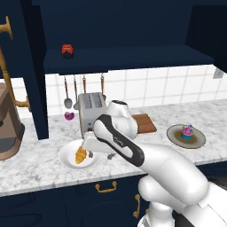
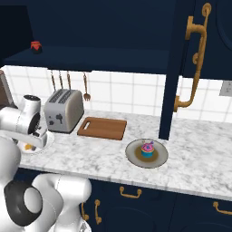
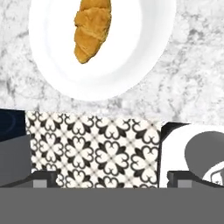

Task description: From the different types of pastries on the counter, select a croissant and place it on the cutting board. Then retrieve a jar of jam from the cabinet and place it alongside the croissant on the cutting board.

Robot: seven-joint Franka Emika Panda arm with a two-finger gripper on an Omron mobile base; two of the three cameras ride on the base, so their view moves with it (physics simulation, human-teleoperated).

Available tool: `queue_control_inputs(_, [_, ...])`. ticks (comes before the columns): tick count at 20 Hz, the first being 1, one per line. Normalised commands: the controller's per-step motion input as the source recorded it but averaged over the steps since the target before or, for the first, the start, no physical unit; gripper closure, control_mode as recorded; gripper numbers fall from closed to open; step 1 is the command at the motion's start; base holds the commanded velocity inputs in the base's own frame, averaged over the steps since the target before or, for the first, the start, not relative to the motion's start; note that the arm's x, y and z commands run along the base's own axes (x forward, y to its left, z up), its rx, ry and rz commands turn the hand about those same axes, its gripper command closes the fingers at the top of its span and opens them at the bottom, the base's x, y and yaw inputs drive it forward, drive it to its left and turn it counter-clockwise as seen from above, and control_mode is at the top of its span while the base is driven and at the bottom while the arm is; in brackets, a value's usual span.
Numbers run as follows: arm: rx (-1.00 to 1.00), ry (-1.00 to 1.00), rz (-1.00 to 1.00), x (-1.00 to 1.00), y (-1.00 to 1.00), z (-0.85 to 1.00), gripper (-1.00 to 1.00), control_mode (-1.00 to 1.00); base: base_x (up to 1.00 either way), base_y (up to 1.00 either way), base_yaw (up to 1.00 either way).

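Observation:
The golden croissant [image 1: 80,155] [image 3: 92,28] lies on a round white plate [image 1: 66,160] [image 3: 131,52] on the marble counter [image 1: 35,170], in front of the toaster. My gripper [image 1: 100,154] [image 3: 111,178] hangs low just right of the croissant, open, nothing between its fingers. The brown cutting board [image 2: 102,128] [image 1: 145,123] lies right of the toaster, partly behind my arm in the left base view. The pink-frosted cupcake [image 1: 186,132] [image 2: 147,148] sits on a grey plate [image 2: 134,156]. The red jar of jam [image 1: 67,50] [image 2: 36,45] stands on the navy cabinet's shelf [image 1: 133,57].
A silver toaster [image 1: 91,111] [image 2: 63,110] stands behind the white plate. A purple round thing [image 1: 69,116] and hanging utensils are at the wall. A coffee machine [image 1: 6,128] is at the far left. The hand view looks past the counter edge onto patterned floor tiles [image 3: 96,153].

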Motion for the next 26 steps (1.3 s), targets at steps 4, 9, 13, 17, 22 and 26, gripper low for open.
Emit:
queue_control_inputs(4, [0.00, 0.00, 0.00, 0.48, 0.35, 0.00, -1.00, -1.00, 0.00, 0.00, 0.00])
queue_control_inputs(9, [0.00, 0.00, 0.00, 0.47, 0.33, -0.02, -1.00, -1.00, 0.00, 0.00, 0.00])
queue_control_inputs(13, [0.00, 0.00, 0.00, 0.50, 0.22, -0.11, -1.00, -1.00, 0.00, 0.00, 0.00])
queue_control_inputs(17, [0.00, 0.00, 0.00, 0.55, 0.17, -0.24, -1.00, -1.00, 0.00, 0.00, 0.00])
queue_control_inputs(22, [0.00, 0.00, 0.00, 0.37, 0.13, -0.31, -1.00, -1.00, 0.00, 0.00, 0.00])
queue_control_inputs(26, [0.00, 0.00, 0.00, 0.20, 0.14, -0.27, -1.00, -1.00, 0.00, 0.00, 0.00])
